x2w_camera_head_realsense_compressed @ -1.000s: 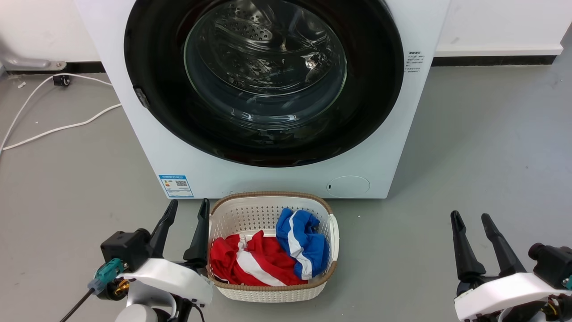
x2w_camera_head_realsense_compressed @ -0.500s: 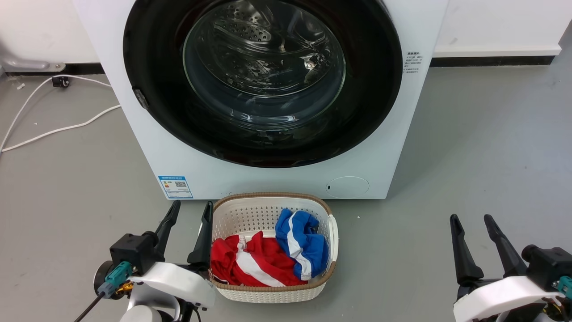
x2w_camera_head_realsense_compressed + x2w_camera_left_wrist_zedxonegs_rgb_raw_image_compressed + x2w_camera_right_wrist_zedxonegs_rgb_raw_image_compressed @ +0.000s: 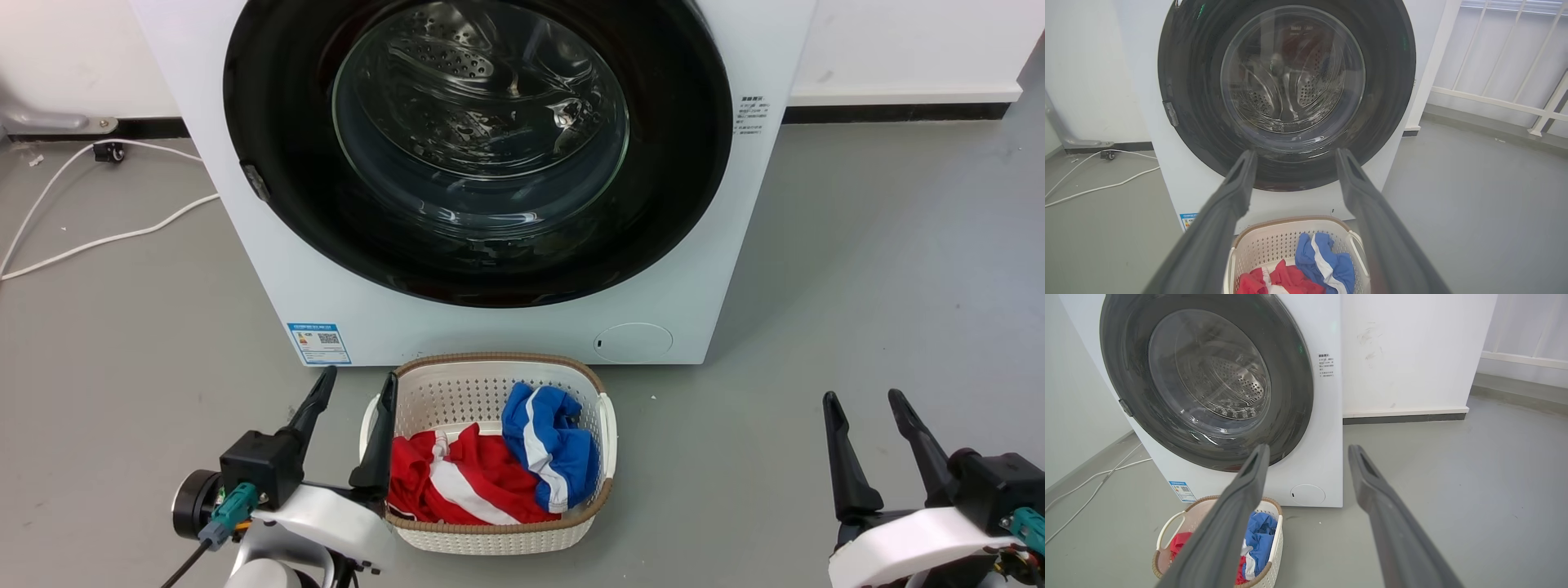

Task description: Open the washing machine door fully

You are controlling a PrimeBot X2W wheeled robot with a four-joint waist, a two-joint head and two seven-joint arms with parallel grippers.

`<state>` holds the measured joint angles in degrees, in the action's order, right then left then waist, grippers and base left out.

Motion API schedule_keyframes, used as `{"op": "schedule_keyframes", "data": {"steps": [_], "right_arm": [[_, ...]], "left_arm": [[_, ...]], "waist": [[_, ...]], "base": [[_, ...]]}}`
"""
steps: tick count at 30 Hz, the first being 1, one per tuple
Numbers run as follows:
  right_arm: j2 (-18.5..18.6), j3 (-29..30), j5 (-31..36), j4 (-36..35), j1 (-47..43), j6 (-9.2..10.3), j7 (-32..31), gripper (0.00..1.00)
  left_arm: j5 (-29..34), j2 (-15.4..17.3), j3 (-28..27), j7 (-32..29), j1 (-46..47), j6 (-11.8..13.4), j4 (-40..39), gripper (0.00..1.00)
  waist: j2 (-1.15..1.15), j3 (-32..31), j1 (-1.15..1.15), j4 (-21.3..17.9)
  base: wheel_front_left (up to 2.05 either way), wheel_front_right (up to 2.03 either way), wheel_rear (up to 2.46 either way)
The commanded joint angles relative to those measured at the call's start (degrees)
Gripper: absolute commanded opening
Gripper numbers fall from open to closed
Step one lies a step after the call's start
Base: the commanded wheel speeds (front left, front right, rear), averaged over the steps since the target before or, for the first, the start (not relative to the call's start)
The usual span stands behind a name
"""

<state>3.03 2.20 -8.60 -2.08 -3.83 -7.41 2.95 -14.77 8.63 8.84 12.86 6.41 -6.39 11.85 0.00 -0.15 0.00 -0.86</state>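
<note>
Facing the washing machine door (image 3: pixel 478 147), shut flush against the front of the washing machine (image 3: pixel 522 331), just behind and above the laundry basket (image 3: pixel 498 359). Left end effector (image 3: pixel 358 376) low by the basket's left rim, fingers spread wide, gripping nothing. Right end effector (image 3: pixel 864 396) well off to the right over the floor (image 3: pixel 857 269), likewise wide apart and empty. Probably a heavy, rigid swing on that door: glossy black ring, likely slick, with fragile-looking bulging glass at centre, so no pressing there. Best bet for a hold: the small grey tab (image 3: pixel 255 181) on the left rim, likely the catch. Hinge side impossible to tell. Top of the door cut off in the head view, reflections muddling the drum behind the glass.
</note>
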Motion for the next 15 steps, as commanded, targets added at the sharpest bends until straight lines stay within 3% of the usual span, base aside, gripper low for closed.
{"op": "schedule_keyframes", "data": {"steps": [1,15], "right_arm": [[-0.16,-0.02,0.5,-0.73,-0.39,-0.12,0.53,1.0],[-0.21,0.27,3.97,0.37,0.06,-0.07,2.19,1.0]], "left_arm": [[1.27,0.11,-0.02,0.47,0.84,-0.11,0.14,1.0],[4.57,-0.78,-0.65,1.95,1.29,-0.72,1.97,1.0]], "waist": [[0.0,-0.02,0.0,-0.02],[0.0,-0.13,0.0,0.09]], "base": [[0.0,0.0,0.0],[0.0,0.0,0.0]]}}
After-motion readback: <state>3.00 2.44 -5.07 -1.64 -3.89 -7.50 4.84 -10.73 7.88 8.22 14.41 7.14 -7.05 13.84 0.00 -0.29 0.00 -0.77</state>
